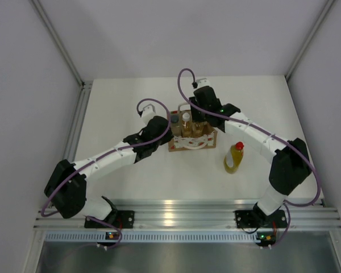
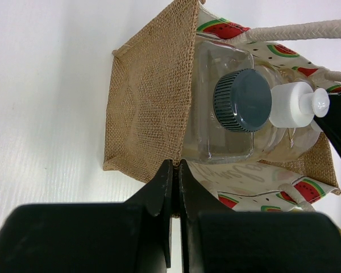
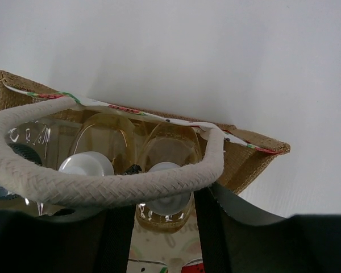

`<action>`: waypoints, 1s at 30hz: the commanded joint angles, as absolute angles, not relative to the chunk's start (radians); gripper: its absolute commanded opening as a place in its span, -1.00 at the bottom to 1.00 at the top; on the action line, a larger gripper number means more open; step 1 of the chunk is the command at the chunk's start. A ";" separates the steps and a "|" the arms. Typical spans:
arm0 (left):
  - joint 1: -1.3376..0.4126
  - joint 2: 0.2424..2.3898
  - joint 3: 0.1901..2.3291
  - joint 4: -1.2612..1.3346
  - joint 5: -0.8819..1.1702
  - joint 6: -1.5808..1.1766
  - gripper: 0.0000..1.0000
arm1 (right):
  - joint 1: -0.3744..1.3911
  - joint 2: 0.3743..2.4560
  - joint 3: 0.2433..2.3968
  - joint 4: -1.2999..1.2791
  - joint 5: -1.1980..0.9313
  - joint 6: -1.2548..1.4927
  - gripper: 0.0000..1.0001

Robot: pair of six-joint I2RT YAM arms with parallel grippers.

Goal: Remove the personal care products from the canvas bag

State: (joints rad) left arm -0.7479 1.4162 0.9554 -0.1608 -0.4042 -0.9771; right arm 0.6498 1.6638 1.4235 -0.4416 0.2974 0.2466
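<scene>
The canvas bag [image 1: 207, 141] stands mid-table, tan burlap with a watermelon-print band and white loop handles [image 3: 102, 185]. My left gripper [image 1: 169, 132] is shut on the bag's left rim, the jaws pinching the burlap edge [image 2: 176, 166]. Inside the bag are a clear bottle with a dark grey cap [image 2: 242, 100] and two amber bottles with white caps [image 3: 86, 165]. My right gripper [image 1: 200, 126] reaches down into the bag, its fingers [image 3: 215, 227] closing around the right amber bottle's white cap, behind the handle. The yellow bottle with a red cap [image 1: 234, 158] stands outside on the table.
The yellow bottle stands right of the bag, close under my right forearm. White walls close the table [image 1: 131, 187] at the back and both sides. An aluminium rail [image 1: 176, 213] runs along the near edge.
</scene>
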 commanded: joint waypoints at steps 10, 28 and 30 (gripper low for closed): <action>-0.752 1.443 0.937 -0.189 -0.390 -0.962 -1.00 | 0.670 1.652 1.397 -0.365 0.325 0.262 -0.66; -0.752 1.451 0.946 -0.190 -0.387 -0.973 -1.00 | 0.673 1.462 1.489 -0.428 0.284 0.239 -1.00; -0.752 1.454 0.950 -0.190 -0.385 -0.973 -1.00 | 0.673 1.442 1.502 -0.437 0.279 0.238 -1.00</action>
